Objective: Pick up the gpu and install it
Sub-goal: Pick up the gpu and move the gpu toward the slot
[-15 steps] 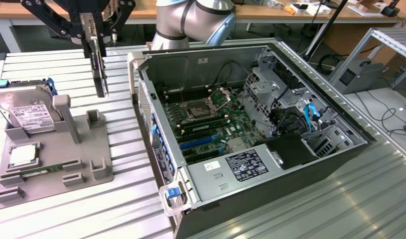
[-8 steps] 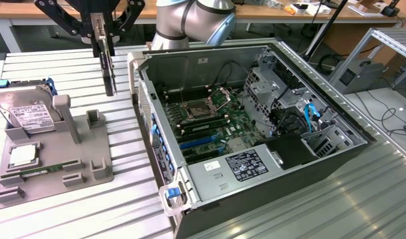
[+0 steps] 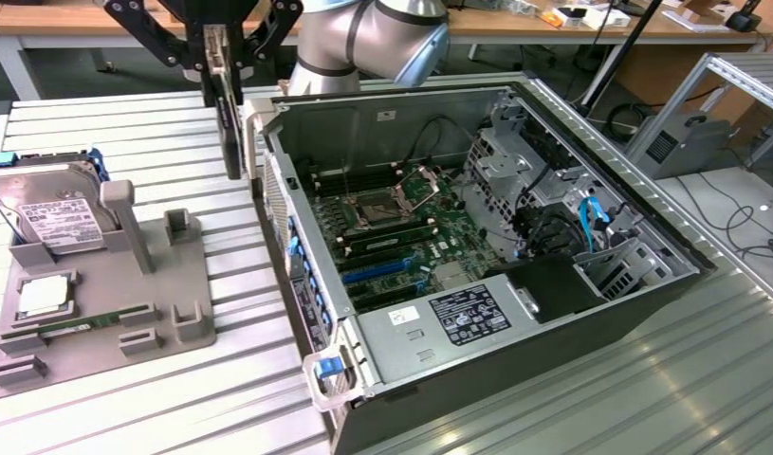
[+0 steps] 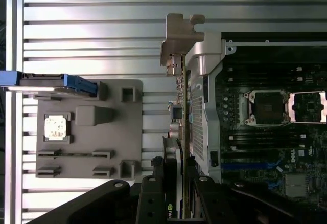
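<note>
The gpu point(image 3: 233, 133) hangs upright and edge-on, a thin dark card with a silvery end bracket point(image 4: 180, 36). My gripper point(image 3: 220, 68) is shut on its upper edge. The card hovers above the ribbed table, just outside the wall of the open computer case point(image 3: 513, 284) on the exterior view's left, between the case and the grey fixture point(image 3: 171, 318). In the wrist view the gpu point(image 4: 177, 116) runs alongside the case's metal wall point(image 4: 200, 111), with my gripper point(image 4: 177, 188) clamped on it by black fingers point(image 4: 152, 196). The motherboard point(image 3: 399, 223) lies exposed inside the case.
On the grey fixture a silver hard drive point(image 3: 51, 213) with a white label leans at the back and a small square chip point(image 3: 42, 299) sits in a pocket. The arm's base point(image 3: 360, 43) stands behind the case. Cables and a metal frame point(image 3: 727, 104) lie at the exterior view's right.
</note>
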Available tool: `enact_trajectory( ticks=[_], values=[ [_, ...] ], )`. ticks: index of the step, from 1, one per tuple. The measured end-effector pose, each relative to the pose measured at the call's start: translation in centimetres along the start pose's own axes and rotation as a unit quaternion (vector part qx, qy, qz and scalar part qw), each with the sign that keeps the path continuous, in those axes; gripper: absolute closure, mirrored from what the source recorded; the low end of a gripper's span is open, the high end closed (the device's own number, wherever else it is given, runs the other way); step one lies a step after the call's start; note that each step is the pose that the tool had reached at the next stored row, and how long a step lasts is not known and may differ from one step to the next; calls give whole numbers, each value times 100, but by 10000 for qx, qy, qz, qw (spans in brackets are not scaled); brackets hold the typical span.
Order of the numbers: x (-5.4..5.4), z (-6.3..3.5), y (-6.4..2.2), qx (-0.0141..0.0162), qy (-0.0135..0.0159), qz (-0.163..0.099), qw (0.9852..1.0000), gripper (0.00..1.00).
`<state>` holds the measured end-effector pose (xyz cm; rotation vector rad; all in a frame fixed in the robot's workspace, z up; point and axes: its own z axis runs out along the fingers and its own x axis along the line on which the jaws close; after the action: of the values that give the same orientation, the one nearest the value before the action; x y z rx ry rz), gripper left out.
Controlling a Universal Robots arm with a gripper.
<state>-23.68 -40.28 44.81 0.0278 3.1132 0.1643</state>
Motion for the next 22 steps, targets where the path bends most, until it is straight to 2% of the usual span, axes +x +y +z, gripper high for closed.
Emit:
enact_trajectory(
  ticks=[4, 10, 22],
  values=[
    [-95, 2, 2, 0, 0, 0, 10000, 73],
    [-174, 4, 3, 0, 0, 0, 10000, 73],
    [-399, 10, 7, 1, 0, 0, 10000, 73]
  ],
)
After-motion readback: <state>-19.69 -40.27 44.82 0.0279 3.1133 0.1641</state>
